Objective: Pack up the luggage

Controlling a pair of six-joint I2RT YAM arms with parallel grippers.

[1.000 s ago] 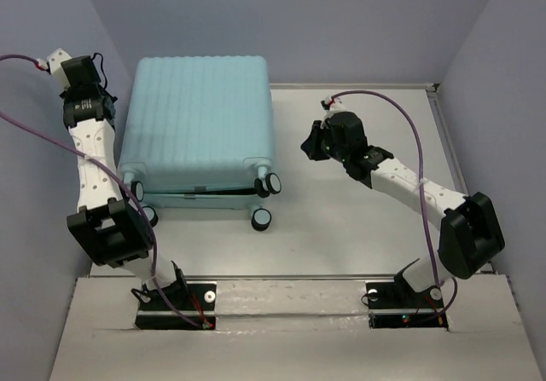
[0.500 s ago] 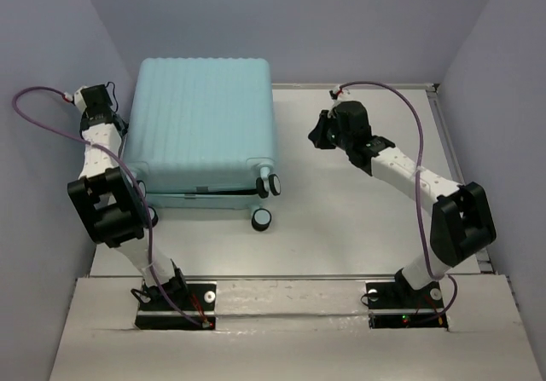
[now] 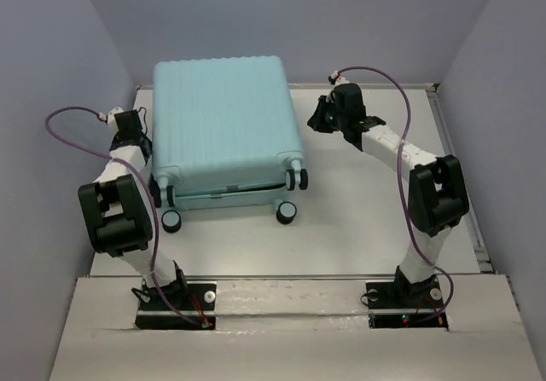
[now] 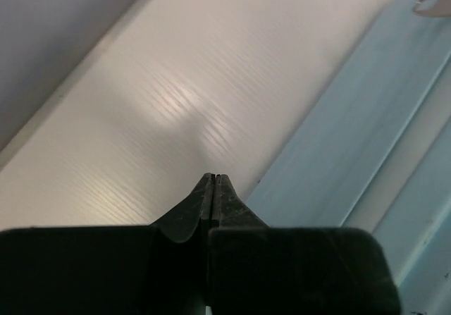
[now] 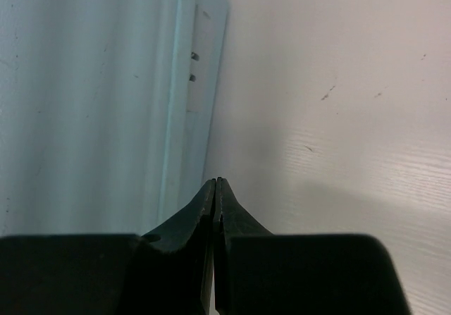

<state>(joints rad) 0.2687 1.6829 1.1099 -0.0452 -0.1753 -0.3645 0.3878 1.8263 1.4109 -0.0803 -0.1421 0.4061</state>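
The luggage (image 3: 226,125) is a pale mint-blue ribbed suitcase lying flat with its lid down, its spinner wheels (image 3: 287,212) towards the near edge. My left gripper (image 3: 142,135) is shut and empty, low beside the case's left side. In the left wrist view its tips (image 4: 213,176) rest just off the blue shell (image 4: 352,139). My right gripper (image 3: 316,122) is also shut and empty, a short gap from the case's right side. In the right wrist view its tips (image 5: 215,181) sit next to the ribbed wall (image 5: 91,103).
The white table (image 3: 367,202) is walled in by lilac panels on the left, back and right. A purple cable (image 3: 68,129) loops out from the left wrist, and another (image 3: 388,78) arches over the right arm. Both arm bases (image 3: 175,300) stand at the near edge.
The suitcase has slid to the right and turned slightly. My left arm has swung in from the far left wall to its side. My right arm has moved towards the back.
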